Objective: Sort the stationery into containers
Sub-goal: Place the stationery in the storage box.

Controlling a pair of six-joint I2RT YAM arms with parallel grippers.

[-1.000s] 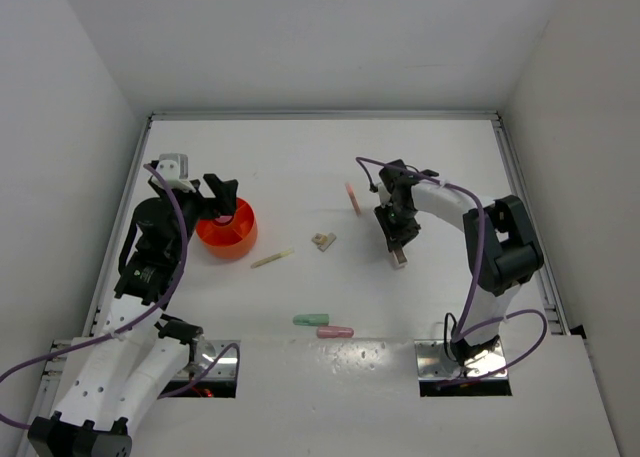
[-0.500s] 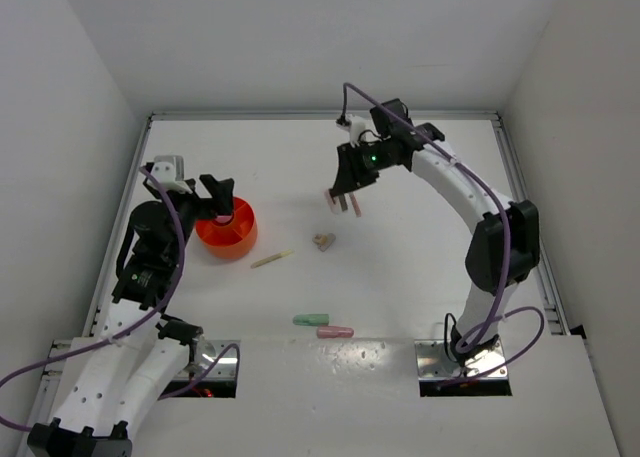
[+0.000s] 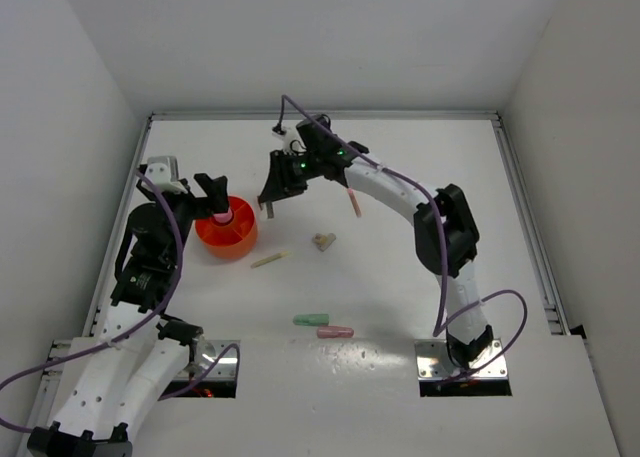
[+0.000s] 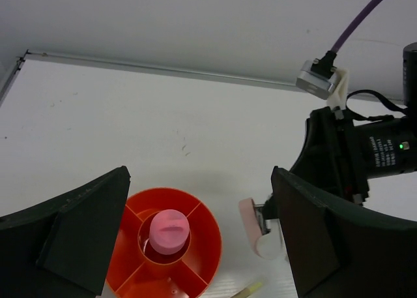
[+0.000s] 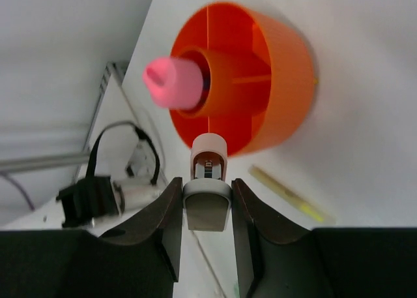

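The orange tub (image 3: pixel 238 239) stands at the left, with a pink-capped tube (image 3: pixel 220 215) upright in its middle cup. My left gripper (image 3: pixel 214 193) hangs open above it, and its fingers (image 4: pixel 78 233) flank the tub (image 4: pixel 202 236) and the pink cap (image 4: pixel 169 229). My right gripper (image 3: pixel 270 199) is just right of the tub, shut on a small pink and grey piece (image 5: pixel 207 156) that hangs near the tub's rim (image 5: pixel 287 109). A pale yellow stick (image 3: pixel 272 259), a beige and brown block (image 3: pixel 323 241), a pink stick (image 3: pixel 352 199), a green bar (image 3: pixel 311 319) and a pink bar (image 3: pixel 335 331) lie on the table.
The right arm (image 3: pixel 400 189) stretches across the middle of the table from its base at the near right. White walls close the table on the left, back and right. The yellow stick (image 5: pixel 287 195) lies just beside the tub.
The right arm has swung from the right side of the table leftward to beside the tub, carrying the pink and grey piece. The left arm has barely moved.
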